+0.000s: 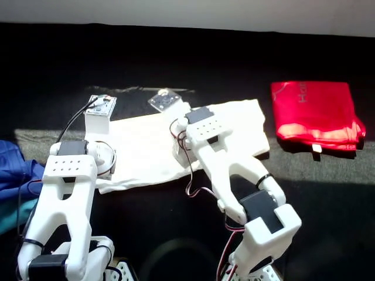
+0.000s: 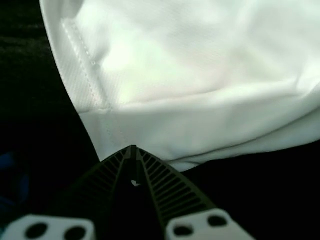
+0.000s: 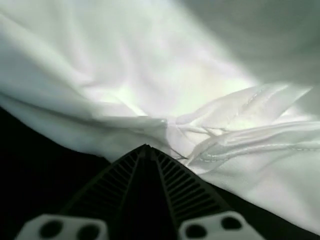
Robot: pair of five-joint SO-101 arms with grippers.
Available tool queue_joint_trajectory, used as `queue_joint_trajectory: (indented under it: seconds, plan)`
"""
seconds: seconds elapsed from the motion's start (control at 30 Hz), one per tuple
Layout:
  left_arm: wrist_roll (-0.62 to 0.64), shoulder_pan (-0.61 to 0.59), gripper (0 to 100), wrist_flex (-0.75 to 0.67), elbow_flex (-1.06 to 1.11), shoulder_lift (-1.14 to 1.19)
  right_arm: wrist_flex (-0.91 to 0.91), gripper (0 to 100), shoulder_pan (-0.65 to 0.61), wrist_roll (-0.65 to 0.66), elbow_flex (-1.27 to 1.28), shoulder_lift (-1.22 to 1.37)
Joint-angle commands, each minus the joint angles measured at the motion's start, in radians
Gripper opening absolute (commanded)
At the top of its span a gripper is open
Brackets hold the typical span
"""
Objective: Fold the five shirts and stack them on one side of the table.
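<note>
A white shirt [image 1: 146, 140] lies spread across the middle of the black table [image 1: 176, 52]. My left gripper [image 1: 104, 167] sits at the shirt's left edge; in the left wrist view its fingertips [image 2: 133, 152] meet, shut on the hem of the white shirt [image 2: 200, 75]. My right gripper [image 1: 179, 149] is over the shirt's middle, and in the right wrist view it [image 3: 145, 148] is shut on bunched, wrinkled white cloth [image 3: 150, 75]. A folded red shirt [image 1: 316, 111] rests at the right side. A blue shirt [image 1: 14, 167] lies heaped at the left edge.
Teal cloth [image 1: 9, 216] shows under the blue shirt at the left edge. The near table strip between the two arm bases is dark and bare. A pale wall runs along the far side.
</note>
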Motion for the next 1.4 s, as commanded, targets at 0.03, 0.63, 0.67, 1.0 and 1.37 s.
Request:
queue_joint_trajectory:
  seconds: [0.03,0.63,0.67,1.0,1.37]
  plan:
    - [0.064,-0.042,1,-0.002,-0.012,-0.033,-0.025,0.7,-0.010,-0.008,-0.120,-0.085]
    - [0.133,-0.099,1,0.003,-0.021,-0.031,0.039,0.6,-0.143,-0.002,-0.125,0.094]
    - [0.133,-0.099,1,0.005,-0.021,-0.031,0.044,0.6,-0.136,-0.002,-0.125,0.094]
    - [0.137,-0.099,1,0.005,-0.024,-0.031,0.160,0.6,-0.139,-0.002,-0.168,0.058]
    - [0.252,-0.107,21,0.158,-0.343,0.272,0.294,0.7,0.128,-0.002,-0.412,-0.189]
